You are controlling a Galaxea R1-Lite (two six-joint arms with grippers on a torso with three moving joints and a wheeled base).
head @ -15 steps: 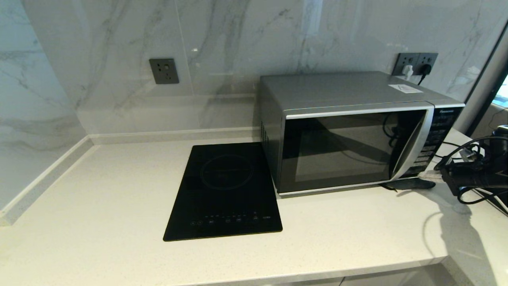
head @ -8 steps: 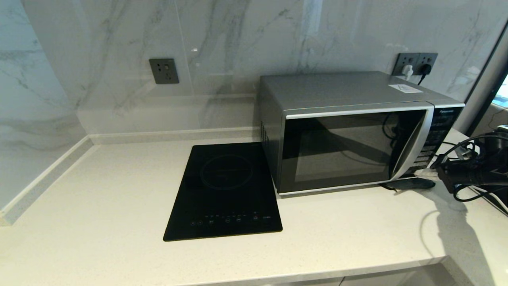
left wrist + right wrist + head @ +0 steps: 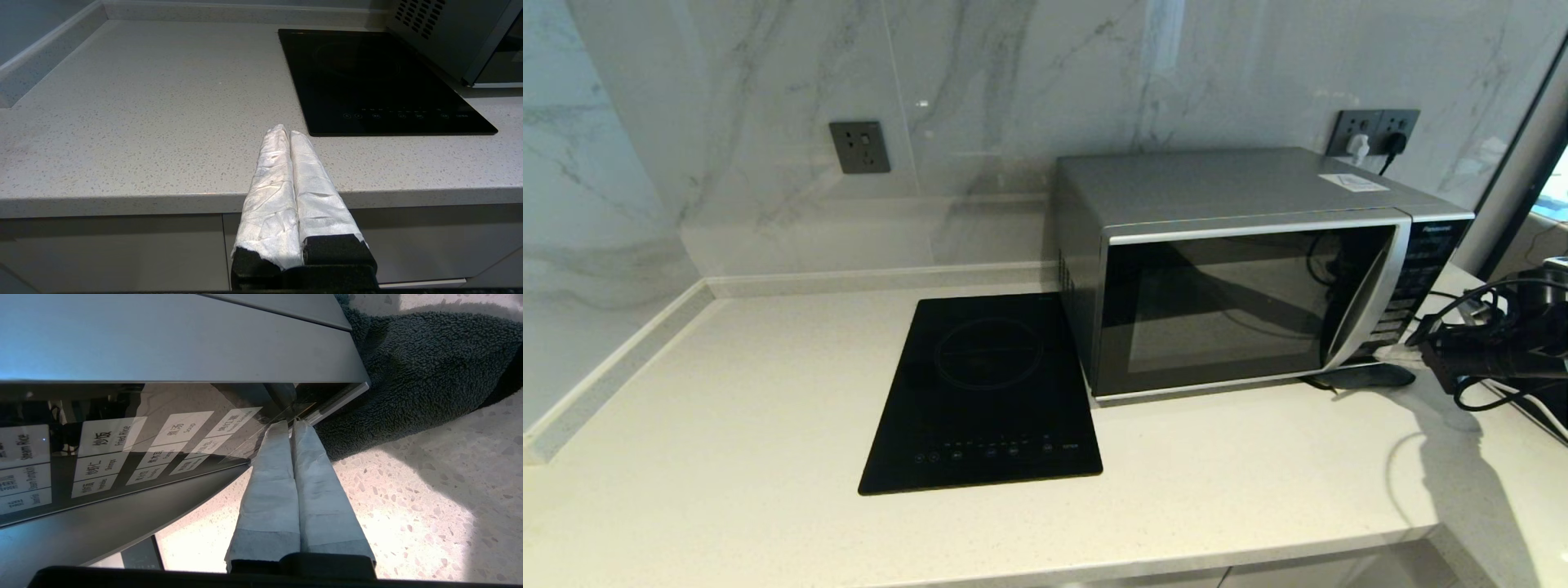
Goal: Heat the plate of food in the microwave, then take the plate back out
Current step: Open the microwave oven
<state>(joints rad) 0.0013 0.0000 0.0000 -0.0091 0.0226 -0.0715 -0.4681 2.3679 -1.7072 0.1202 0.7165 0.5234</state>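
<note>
The silver-grey microwave stands at the back right of the counter with its dark glass door closed. No plate of food shows in any view. My right gripper is shut and empty, its white-wrapped tips at the bottom corner of the microwave's button panel. In the head view that arm reaches in from the right edge beside the panel. My left gripper is shut and empty, held in front of the counter's front edge, left of the cooktop.
A flat black induction cooktop lies left of the microwave. A dark towel lies under the microwave's front right corner. Wall sockets with plugs sit behind the oven. The white counter ends at a raised ledge on the left.
My right arm has moved a little left, closer to the microwave's button panel. The microwave has not moved. The left arm has not moved.
</note>
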